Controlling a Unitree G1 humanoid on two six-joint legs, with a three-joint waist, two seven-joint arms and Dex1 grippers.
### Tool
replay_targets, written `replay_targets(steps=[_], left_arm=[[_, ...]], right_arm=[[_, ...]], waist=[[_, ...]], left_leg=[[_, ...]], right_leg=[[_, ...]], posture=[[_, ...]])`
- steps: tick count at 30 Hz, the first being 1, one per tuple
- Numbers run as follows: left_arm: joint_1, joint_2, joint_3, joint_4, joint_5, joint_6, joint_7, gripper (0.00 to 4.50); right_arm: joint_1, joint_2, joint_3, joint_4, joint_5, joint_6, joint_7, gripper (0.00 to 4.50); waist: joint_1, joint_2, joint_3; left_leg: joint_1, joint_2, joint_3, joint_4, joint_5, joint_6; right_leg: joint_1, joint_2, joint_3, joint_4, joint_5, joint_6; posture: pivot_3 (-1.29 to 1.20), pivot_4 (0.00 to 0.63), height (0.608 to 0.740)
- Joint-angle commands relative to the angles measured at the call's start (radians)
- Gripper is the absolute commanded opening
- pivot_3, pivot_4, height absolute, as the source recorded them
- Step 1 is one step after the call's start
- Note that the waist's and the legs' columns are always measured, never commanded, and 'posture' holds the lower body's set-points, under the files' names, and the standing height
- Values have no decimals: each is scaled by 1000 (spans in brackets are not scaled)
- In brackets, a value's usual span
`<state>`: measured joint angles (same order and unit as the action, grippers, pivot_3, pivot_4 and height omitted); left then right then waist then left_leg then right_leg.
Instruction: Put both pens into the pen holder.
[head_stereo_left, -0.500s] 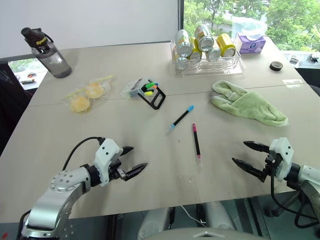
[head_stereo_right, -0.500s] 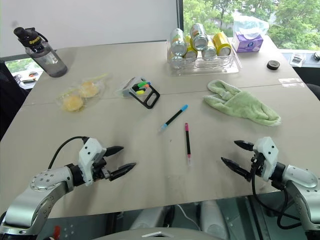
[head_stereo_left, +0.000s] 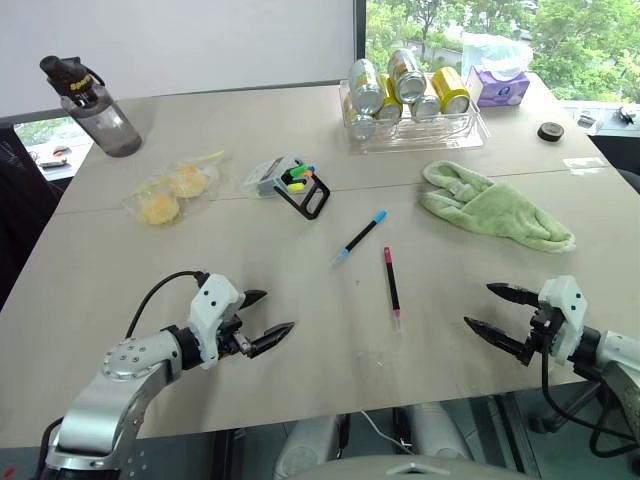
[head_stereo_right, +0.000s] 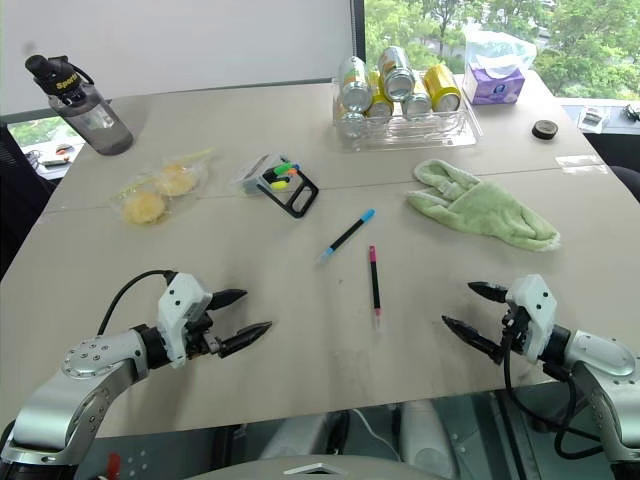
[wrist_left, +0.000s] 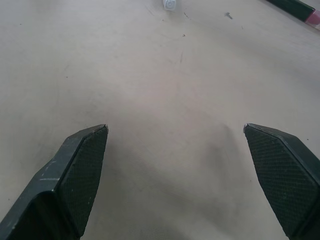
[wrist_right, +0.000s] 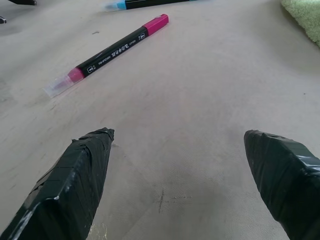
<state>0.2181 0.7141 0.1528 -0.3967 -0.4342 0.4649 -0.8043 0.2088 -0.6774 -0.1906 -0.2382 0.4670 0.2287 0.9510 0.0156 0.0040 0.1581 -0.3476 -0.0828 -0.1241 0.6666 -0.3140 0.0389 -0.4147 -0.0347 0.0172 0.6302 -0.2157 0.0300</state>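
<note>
Pink pen (head_stereo_left: 392, 282) lies lengthwise; blue pen (head_stereo_left: 361, 236) diagonal.

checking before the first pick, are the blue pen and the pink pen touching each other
Apart. The left eye view shows bare table between the blue pen and the pink pen; their near ends do not meet.

The bottle (head_stereo_left: 92, 104), far behind the holder (head_stereo_left: 303, 187) on the left, carries yellow letters on its black cap — they look like "Sport". The pink pen (wrist_right: 106, 50) has small white print — not readable.
</note>
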Motion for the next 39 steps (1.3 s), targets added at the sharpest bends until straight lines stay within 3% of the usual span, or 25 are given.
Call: replay_targets(steps=[1, 11, 15, 21, 25, 29, 33, 37, 39], left_arm=[[-3, -1, 20, -1, -1, -26, -7, 4500], [-16, -11, 29, 13, 3, -62, 3, 4500], [-77, -18, 59, -18, -36, -63, 6, 4500], [-318, 32, 107, -81, -205, 61, -16, 4500], [-435, 60, 113, -91, -314, 115, -55, 4500], [-488, 88, 95, -101, -338, 140, -74, 4500], [-476, 103, 98, -110, -327, 148, -69, 4500], [-443, 103, 109, -141, -324, 156, -47, 4500], [-428, 102, 111, -153, -320, 156, -38, 4500]], right_arm=[[-7, -6, -16, -11, 1, -15, 5, 4459], [-37, -5, -6, 5, -12, -19, 10, 4459], [-139, -7, 7, 79, -91, -49, -47, 4459], [-474, 4, 42, 296, -199, -61, -142, 4459], [-725, 58, 107, 581, -307, -87, -235, 4459], [-907, 101, 165, 857, -396, -86, -296, 4459], [-1000, 120, 216, 1025, -434, -16, -261, 4459], [-1030, 131, 205, 1076, -426, -21, -233, 3256], [-1035, 128, 203, 1087, -432, -31, -238, 2304]], waist=[[0, 0, 0], [0, 0, 0], [-1, 0, 0], [-4, -1, 1], [-13, -1, 1], [-29, -3, 1], [-32, -3, 1], [-33, -5, 0], [-33, -5, -1]], left_leg=[[0, 0, 0, 0, 0, 0], [0, 0, 0, 0, 0, 0], [0, 0, 0, 1, 0, 0], [1, -1, 1, 3, 1, -1], [1, -1, 3, 3, 2, -2], [-3, -1, 6, 2, 2, -2], [-13, -1, 6, 3, 2, -2], [-16, -1, 6, 4, 2, -2], [-16, -1, 7, 4, 2, -2]], right_leg=[[0, 0, 0, 0, 0, 0], [0, 0, 0, 0, 0, 0], [0, 0, 0, 1, 0, 0], [-1, 0, 0, 6, 0, 0], [-5, 0, 3, 10, 0, -1], [-10, 0, 5, 12, 0, -1], [-20, 0, 5, 12, 0, -1], [-23, 0, 6, 12, 0, -1], [-23, 0, 6, 13, 0, -1]], posture=[[0, 150, 740], [0, 150, 740], [0, 150, 740], [0, 150, 740], [0, 150, 740], [0, 150, 740], [0, 150, 740], [0, 150, 740], [0, 150, 740]])
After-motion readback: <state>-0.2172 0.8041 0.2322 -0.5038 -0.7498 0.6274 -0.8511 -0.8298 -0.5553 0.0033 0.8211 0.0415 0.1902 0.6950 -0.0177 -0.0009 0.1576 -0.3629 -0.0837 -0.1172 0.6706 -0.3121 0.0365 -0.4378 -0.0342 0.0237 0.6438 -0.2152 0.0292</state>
